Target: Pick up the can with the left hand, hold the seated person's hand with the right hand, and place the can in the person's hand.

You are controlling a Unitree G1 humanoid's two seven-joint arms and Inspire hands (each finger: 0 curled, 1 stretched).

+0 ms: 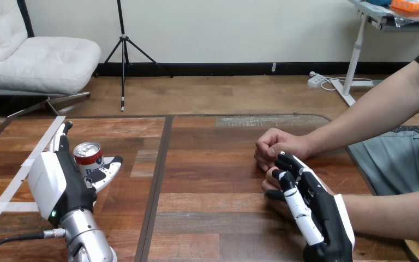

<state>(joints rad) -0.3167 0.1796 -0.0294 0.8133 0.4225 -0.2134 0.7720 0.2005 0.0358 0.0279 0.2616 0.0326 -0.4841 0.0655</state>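
Over at the left, the red-and-white can [89, 158] stands upright on the wooden table [213, 180], silver top facing up; whatever is inside it cannot be told from here. The left hand [60, 177] is right up against it — fingers straight and pointing away along the can's left side, thumb reaching across low in front of the can, so the can sits in the crook between them; nothing is curled round it, and the can's base is on the wood.

Across at the right, the right hand [311, 210] lies over the person's nearer hand [265, 184], its fingers mostly open and held above that hand; not a clasp. The person's farther hand [273, 146] rests just beyond as a loose fist, touching or nearly touching the robot's fingertips; I cannot tell which.

Now the room to move: a broad stretch of bare wood lies between the can and the person's hands, crossed by a dark seam running away from the robot; white tape strips [11, 188] mark the table to the left of the left hand. The can is well in from the far edge — the person's hands sit nearer the table's right edge.
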